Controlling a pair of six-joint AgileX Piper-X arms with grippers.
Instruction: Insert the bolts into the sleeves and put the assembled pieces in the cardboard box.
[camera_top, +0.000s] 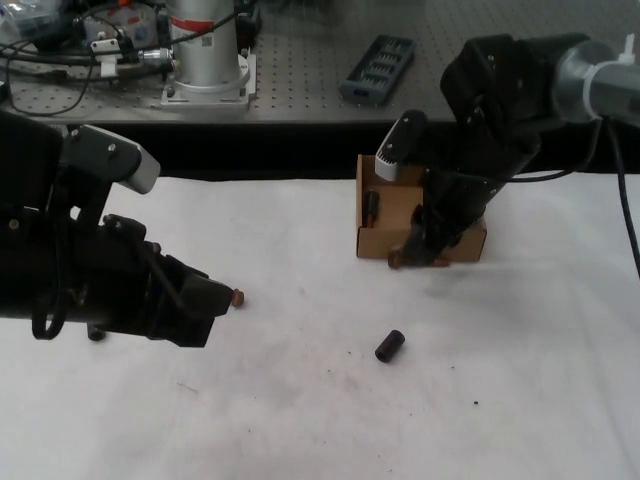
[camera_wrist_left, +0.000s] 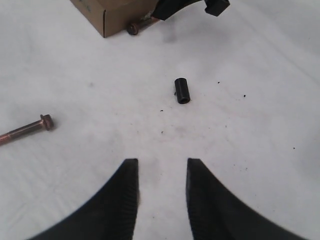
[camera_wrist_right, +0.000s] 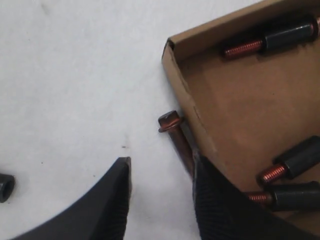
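Observation:
A copper bolt (camera_wrist_right: 175, 134) lies on the white sheet against the outer wall of the cardboard box (camera_wrist_right: 182, 85), also seen as the bolt (camera_top: 396, 261). My right gripper (camera_wrist_right: 160, 162) hangs open over the box's front edge, one finger just beside this bolt. Three bolts in black sleeves (camera_wrist_right: 292, 161) lie inside the box. A loose black sleeve (camera_wrist_left: 182, 90) lies mid-table, the same sleeve (camera_top: 389, 346). My left gripper (camera_wrist_left: 159, 172) is open and holds nothing, high over the sheet short of the sleeve. Another bolt (camera_wrist_left: 27, 129) lies beside it.
Behind the white sheet runs a perforated bench with a metal post (camera_top: 205, 45), cables and a dark rack (camera_top: 378, 68). The right arm (camera_top: 500, 110) leans over the box from the far right.

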